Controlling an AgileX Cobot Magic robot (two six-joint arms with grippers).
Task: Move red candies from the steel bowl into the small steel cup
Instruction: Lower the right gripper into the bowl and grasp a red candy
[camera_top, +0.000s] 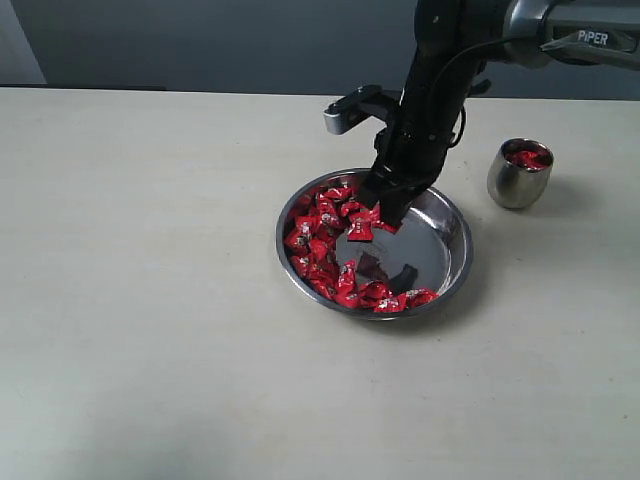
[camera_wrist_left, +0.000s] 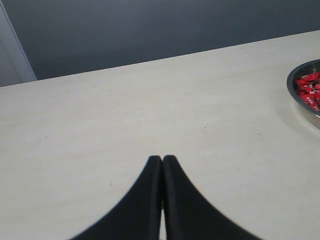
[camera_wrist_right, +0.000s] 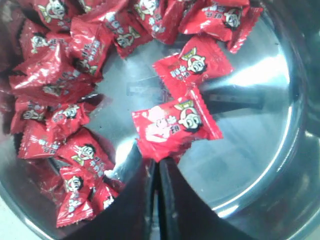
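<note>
The steel bowl (camera_top: 452, 250) sits mid-table with several red candies (camera_top: 315, 235) heaped along its left side and front. My right gripper (camera_top: 375, 222) hangs over the bowl, shut on the edge of one red candy (camera_wrist_right: 176, 126) that sticks out past its tips. Another candy (camera_wrist_right: 194, 65) lies just beyond it on the bare bowl floor (camera_wrist_right: 250, 125). The small steel cup (camera_top: 519, 180) stands upright to the bowl's right with red candies (camera_top: 528, 157) inside. My left gripper (camera_wrist_left: 162, 159) is shut with nothing in it, over bare table, with the bowl's rim (camera_wrist_left: 295, 97) at the view's edge.
The pale table (camera_top: 150, 300) stretches wide to the left and front of the bowl. A dark wall (camera_top: 200, 40) runs behind the table's far edge. The right arm (camera_top: 440, 70) reaches down from the upper right, close to the cup.
</note>
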